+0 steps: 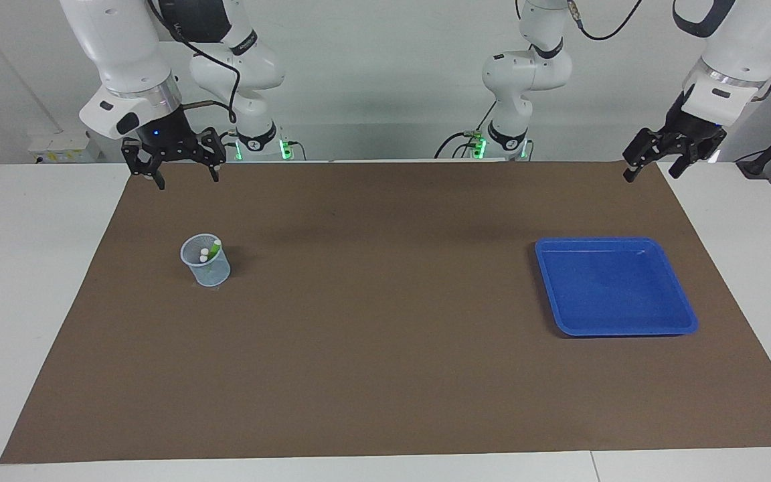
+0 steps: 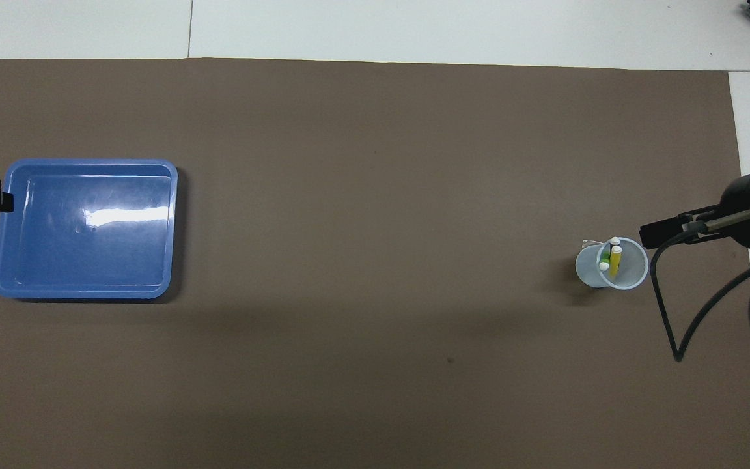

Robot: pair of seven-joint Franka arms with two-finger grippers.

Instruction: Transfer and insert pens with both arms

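Observation:
A clear plastic cup point(image 1: 205, 262) point(image 2: 612, 265) stands on the brown mat point(image 1: 385, 335) toward the right arm's end. The pens stand in it with pale ends up: a yellow one point(image 2: 615, 259), a green one point(image 2: 605, 263) point(image 1: 213, 250), and a dark one mostly hidden by them. My right gripper point(image 1: 187, 181) hangs open and empty over the mat's corner by its own base, apart from the cup. Over the mat's corner at the left arm's end, my left gripper point(image 1: 650, 174) waits, open and empty.
A blue tray point(image 1: 616, 288) point(image 2: 85, 228) with nothing in it lies on the mat toward the left arm's end. White tabletop point(image 1: 31, 281) borders the mat on three sides. A black cable point(image 2: 674, 312) loops down from the right wrist beside the cup.

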